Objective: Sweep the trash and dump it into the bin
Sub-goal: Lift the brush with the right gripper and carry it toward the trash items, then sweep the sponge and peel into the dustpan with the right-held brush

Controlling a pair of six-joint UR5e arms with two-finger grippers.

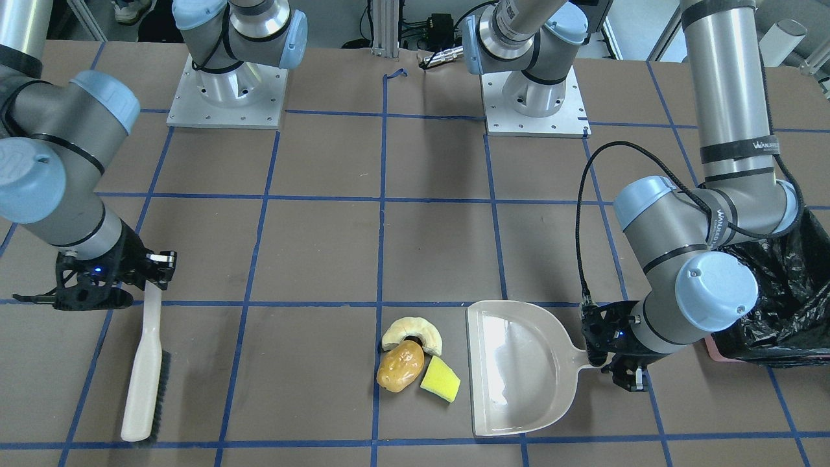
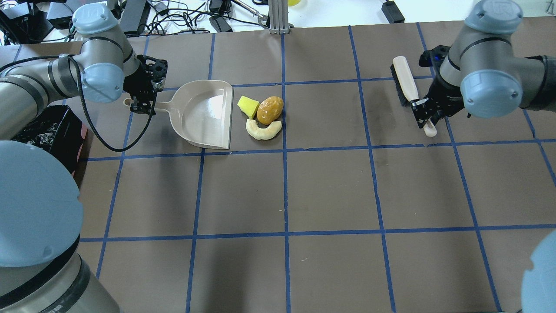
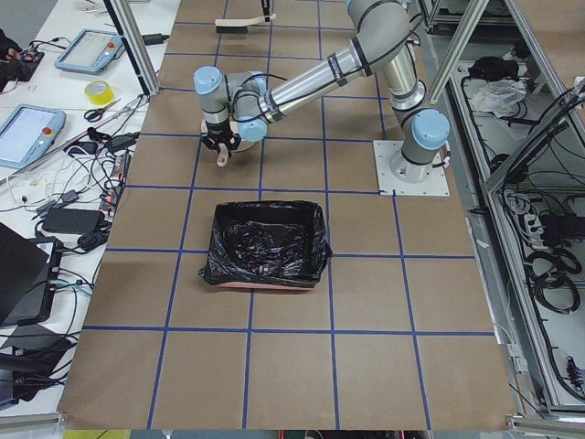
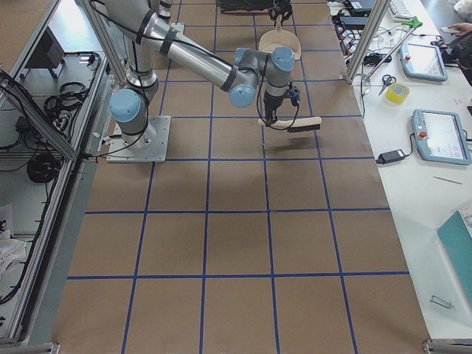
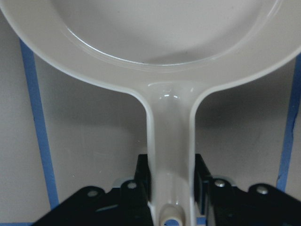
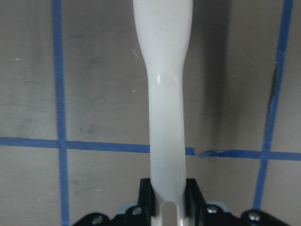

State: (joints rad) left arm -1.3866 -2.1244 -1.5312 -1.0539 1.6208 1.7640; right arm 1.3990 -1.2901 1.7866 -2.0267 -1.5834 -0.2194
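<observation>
The trash lies in a tight cluster on the table: a cream half-ring (image 1: 413, 332) (image 2: 263, 129), a golden-brown lump (image 1: 400, 366) (image 2: 269, 110) and a yellow wedge (image 1: 440, 379) (image 2: 248, 106). The beige dustpan (image 1: 519, 370) (image 2: 204, 115) is empty, its open lip just beside the trash. My left gripper (image 1: 616, 363) (image 2: 143, 102) (image 5: 171, 174) is shut on the dustpan's handle. My right gripper (image 1: 152, 266) (image 2: 428, 117) (image 6: 168, 193) is shut on the handle of a white brush (image 1: 146, 370) (image 2: 404, 80), well away from the trash. The black-lined bin (image 1: 791, 305) (image 2: 47, 126) (image 3: 265, 242) stands behind my left arm.
Both arm bases (image 1: 227, 97) (image 1: 535, 104) are bolted at the robot's side of the table. Brown table surface with a blue tape grid (image 2: 286, 191). Cables and operator gear lie beyond the far table edge (image 2: 195, 17).
</observation>
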